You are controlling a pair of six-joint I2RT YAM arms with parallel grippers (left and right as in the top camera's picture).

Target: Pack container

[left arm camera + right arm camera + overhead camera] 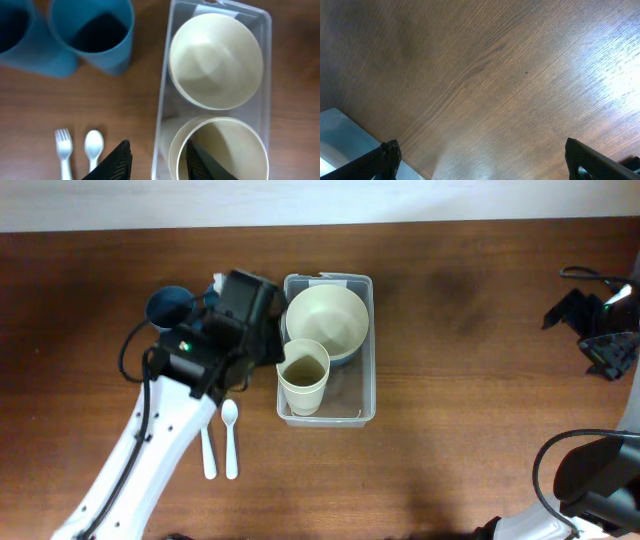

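Starting on the left, two blue cups [92,35] stand side by side on the table [520,75]. Nearer the robot lie one white fork [63,147] and one white spoon [93,145], close together and pointing the same way.

Next comes the left claw [157,160]. One finger [120,162] hangs outside the box. The other finger [202,162] is well above the cream cup [303,377]. The cup's edge and the box wall sit well below them. The fingers look loose and apart, not pinching the cup.

The container [373,370] is the one clear box, just to the right of this claw. Its long side runs from near to far. Inside it are one cream cup at the near end and one cream bowl [326,318] at the far end. A bit of blue peeks out under the bowl. It may be a blue bowl, but I cannot tell.

Far to the right, the right claw [485,160] hangs over bare wood. Its fingers are spread wide with nothing in them. It is well apart from the box.

I think the left arm should do the next job, since it is much nearer. The things not yet packed all lie to its left, so each one must travel right to reach the box.
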